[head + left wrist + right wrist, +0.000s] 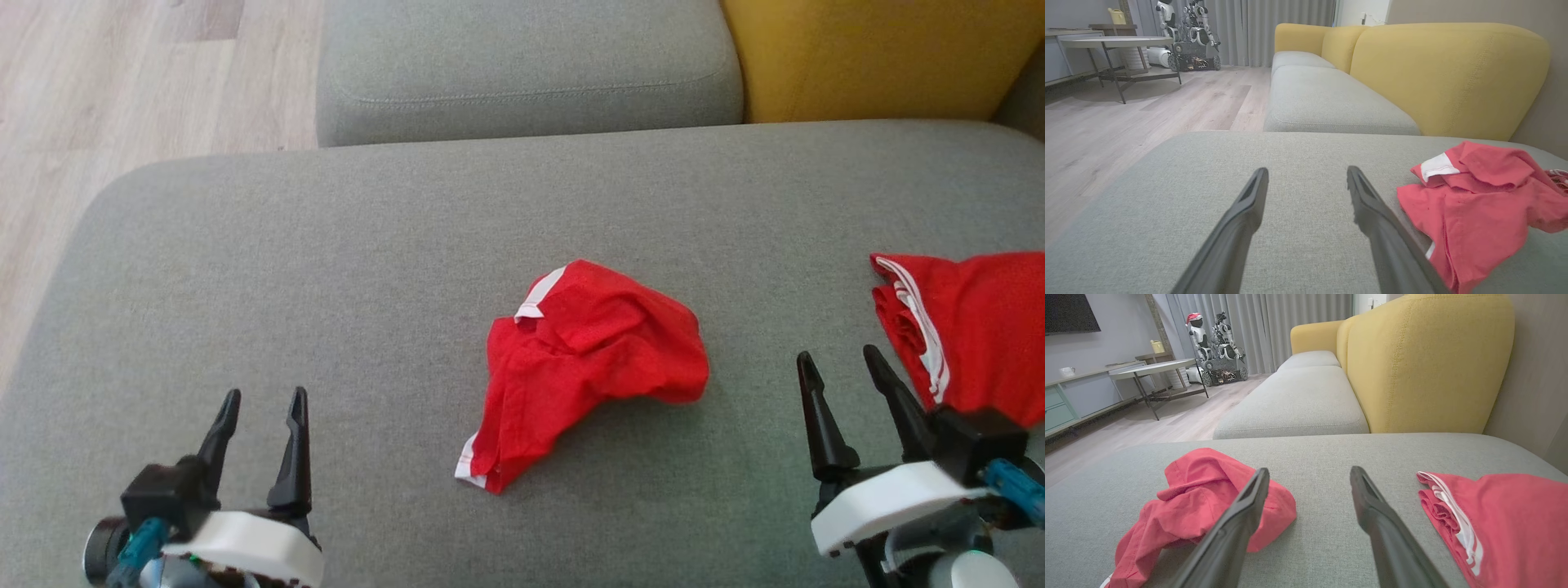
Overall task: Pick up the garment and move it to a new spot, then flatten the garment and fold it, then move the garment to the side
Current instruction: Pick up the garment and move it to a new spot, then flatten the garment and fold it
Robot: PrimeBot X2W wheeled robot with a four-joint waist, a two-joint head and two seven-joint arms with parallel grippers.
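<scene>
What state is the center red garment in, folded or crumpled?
Crumpled. The center red garment lies bunched in uneven wrinkles on the grey cushion, white trim twisted outward.

Grey sofa (326, 245) with flat seat cushions and a rounded yellow backrest (1453, 73). Beside the sofa, pale wooden floor (1147, 122) in soft, even light. Beyond the sofa's far end, grey curtains (1249, 28) down to the floor. Across the floor from the sofa, a round table (1118, 41) on thin dark legs, a low cabinet (1086, 392), a dark screen (1069, 312) above it. Behind the backrest, a beige wall (1551, 102).
</scene>
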